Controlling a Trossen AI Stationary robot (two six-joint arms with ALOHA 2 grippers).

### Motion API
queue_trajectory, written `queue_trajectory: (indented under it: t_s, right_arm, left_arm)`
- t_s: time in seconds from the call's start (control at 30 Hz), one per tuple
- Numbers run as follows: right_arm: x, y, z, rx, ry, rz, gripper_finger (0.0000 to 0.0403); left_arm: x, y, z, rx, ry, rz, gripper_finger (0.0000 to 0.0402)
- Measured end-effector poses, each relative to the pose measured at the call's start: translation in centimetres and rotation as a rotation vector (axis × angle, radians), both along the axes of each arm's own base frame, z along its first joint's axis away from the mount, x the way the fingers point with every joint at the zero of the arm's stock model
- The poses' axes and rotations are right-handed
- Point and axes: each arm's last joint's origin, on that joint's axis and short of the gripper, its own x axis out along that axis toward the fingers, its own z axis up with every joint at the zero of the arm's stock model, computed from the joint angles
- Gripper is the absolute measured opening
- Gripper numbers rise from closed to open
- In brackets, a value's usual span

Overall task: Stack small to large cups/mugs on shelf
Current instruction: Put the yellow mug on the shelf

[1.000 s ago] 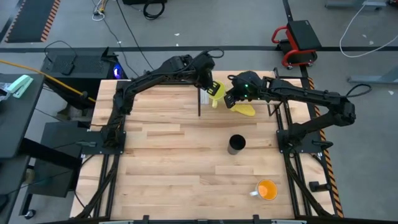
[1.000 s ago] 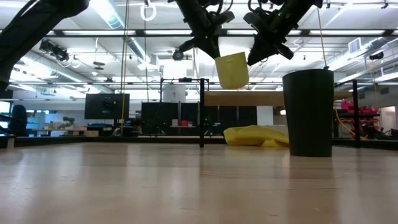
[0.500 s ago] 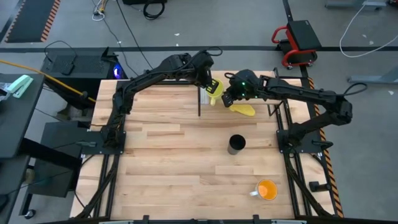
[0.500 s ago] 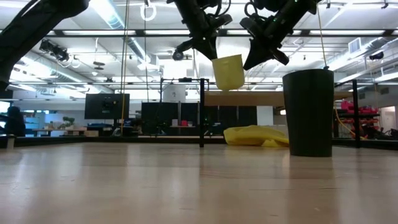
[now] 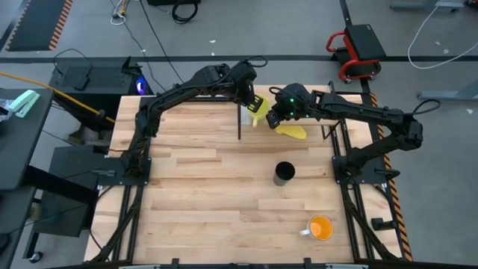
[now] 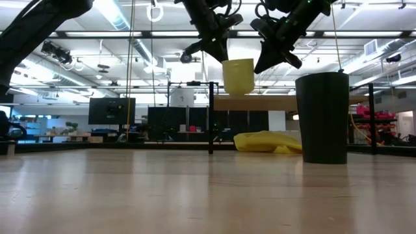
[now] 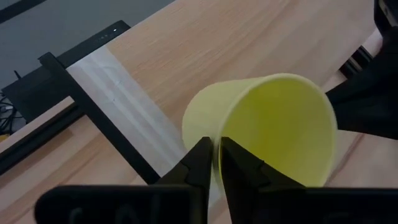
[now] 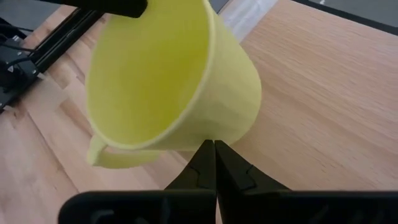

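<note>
The small yellow mug [image 5: 259, 109] [image 6: 238, 77] hangs in the air near the table's far edge, held by my left gripper [image 5: 252, 102] [image 7: 215, 163]. My right gripper [image 5: 273, 118] [image 8: 214, 152] is shut and sits just right of the mug, with its tips at the mug's outer wall. The shelf [image 6: 279, 103] runs along the far edge, and its whitish panel [image 7: 134, 106] lies under the mug. The black cup [image 5: 284, 173] stands on its base mid-table. The orange mug [image 5: 321, 228] sits near the near right corner. My left gripper pinches the yellow mug's rim [image 7: 217, 140], one finger inside the mug and one outside, coming from above. The mug is lifted clear and hangs upright below the fingers, mouth up. My right gripper's shut tips lie at the mug's lower wall [image 8: 224, 134]; whether they touch it I cannot tell.
A flat yellow lump [image 5: 293, 131] lies on the table below my right gripper. Thin black shelf posts [image 5: 239, 123] [image 5: 326, 128] stand near both grippers. Bare planks [image 5: 194, 187] spread across the table's left and near parts.
My left gripper has shifted slightly toward the table's left and brought the mug from tilted to upright. My right gripper has moved left toward the mug and stayed shut.
</note>
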Motion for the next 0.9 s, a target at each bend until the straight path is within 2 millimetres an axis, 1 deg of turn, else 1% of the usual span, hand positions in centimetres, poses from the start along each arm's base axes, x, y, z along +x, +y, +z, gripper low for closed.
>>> queue_trajectory:
  t_s: [0.43,0.67,0.9]
  right_arm:
    - [-0.01,-0.02,0.0,0.0,0.0,-0.005,0.0]
    - [-0.25,-0.5,0.0,0.001,0.001,-0.025,0.0]
    - [-0.28,-0.49,-0.04,0.003,0.006,-0.025,0.0]
  left_arm:
    - [0.03,0.09,0.05,0.005,-0.007,0.001,0.0035]
    - [-0.02,0.3,0.08,0.008,-0.011,0.004,0.0051]
    - [-0.26,0.84,0.07,0.013,-0.006,0.012,0.0063]
